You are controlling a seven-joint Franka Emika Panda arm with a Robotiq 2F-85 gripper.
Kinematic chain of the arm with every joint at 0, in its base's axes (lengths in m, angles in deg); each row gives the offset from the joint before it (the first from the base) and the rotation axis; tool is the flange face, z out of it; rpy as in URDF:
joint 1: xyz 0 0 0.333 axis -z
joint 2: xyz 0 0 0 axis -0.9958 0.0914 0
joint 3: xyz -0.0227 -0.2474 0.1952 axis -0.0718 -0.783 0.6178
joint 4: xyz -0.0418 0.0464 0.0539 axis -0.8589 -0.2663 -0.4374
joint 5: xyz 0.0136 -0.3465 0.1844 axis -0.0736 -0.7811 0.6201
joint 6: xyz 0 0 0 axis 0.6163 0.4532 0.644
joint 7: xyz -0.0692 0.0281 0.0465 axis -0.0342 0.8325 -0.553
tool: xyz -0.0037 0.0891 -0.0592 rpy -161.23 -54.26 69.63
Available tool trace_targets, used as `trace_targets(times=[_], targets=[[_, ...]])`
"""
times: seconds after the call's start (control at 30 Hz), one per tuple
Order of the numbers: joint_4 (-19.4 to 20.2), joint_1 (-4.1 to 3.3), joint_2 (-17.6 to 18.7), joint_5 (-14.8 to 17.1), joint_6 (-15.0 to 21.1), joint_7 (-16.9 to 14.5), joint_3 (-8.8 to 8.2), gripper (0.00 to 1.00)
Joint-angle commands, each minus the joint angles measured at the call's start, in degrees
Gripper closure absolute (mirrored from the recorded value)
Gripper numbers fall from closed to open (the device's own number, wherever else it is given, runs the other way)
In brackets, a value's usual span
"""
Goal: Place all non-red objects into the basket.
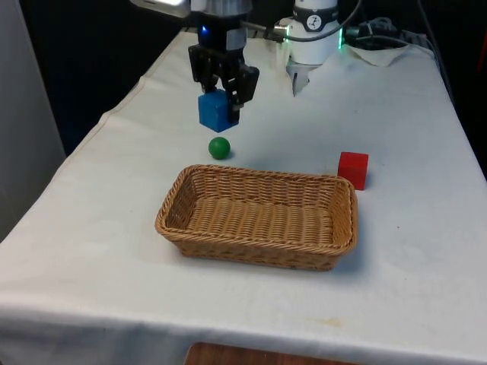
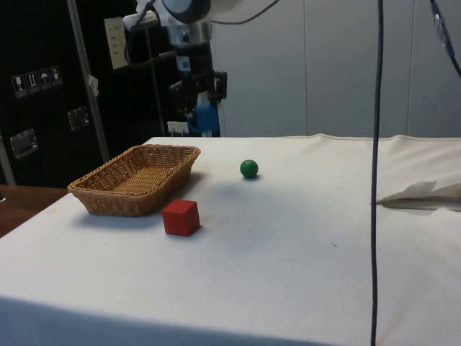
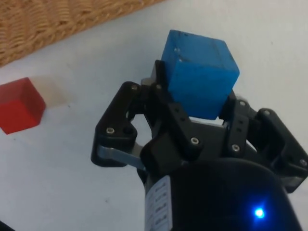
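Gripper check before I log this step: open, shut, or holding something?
Gripper: fingers shut on the blue cube, held above the table.

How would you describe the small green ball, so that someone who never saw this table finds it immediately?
Start from the wicker basket in the middle of the white cloth. Just beyond its far rim, toward the front view's left, the green ball rests on the cloth, below the blue cube held in the gripper. It is the only round object; the blue cube and the red cube have flat faces.

Green ball (image 1: 219, 147) behind open basket (image 1: 335, 182)
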Motion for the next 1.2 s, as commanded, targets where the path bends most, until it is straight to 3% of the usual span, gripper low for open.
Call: trace_targets(times=[0.0, 0.17, 0.2, 0.23, 0.43, 0.47, 0.5, 0.57, 0.77, 0.8, 0.83, 1.03, 1.07, 1.1, 1.17], targets=[[-0.97, 0.63, 0.34, 1.09, -0.92, -1.15, 0.57, 0.97], [-2.75, 0.8, 1.32, 2.64, -1.32, -3.15, 0.52, 0.97], [-2.41, 0.34, 1.38, 2.01, -0.8, -2.64, 0.0, 0.97], [-3.04, 0.86, 1.49, 2.92, -1.32, -3.61, 0.52, 0.97], [-4.58, 0.97, 2.58, 4.64, -0.86, -6.36, 0.57, 0.97], [-4.3, 0.4, 2.52, 4.01, -0.74, -5.79, 0.0, 0.97], [-5.21, 0.97, 3.15, 5.04, -0.74, -6.99, 0.57, 0.97], [-5.79, 0.97, 3.67, 5.21, -0.63, -7.45, 0.52, 0.97], [-8.02, 0.86, 5.9, 6.13, 0.0, -8.31, 0.63, 0.97], [-7.68, 0.46, 5.56, 5.44, -0.34, -7.73, 0.06, 0.97], [-8.65, 0.8, 6.65, 6.59, 0.46, -8.65, 0.63, 0.97], [-10.49, 0.74, 9.34, 7.62, 2.69, -9.11, 1.32, 0.97], [-10.03, 0.34, 9.0, 6.88, 2.46, -8.65, 0.74, 0.97], [-10.83, 0.8, 9.8, 7.73, 2.92, -9.05, 1.43, 0.97], [-11.63, 0.8, 10.66, 8.02, 3.44, -9.05, 1.6, 0.97]])
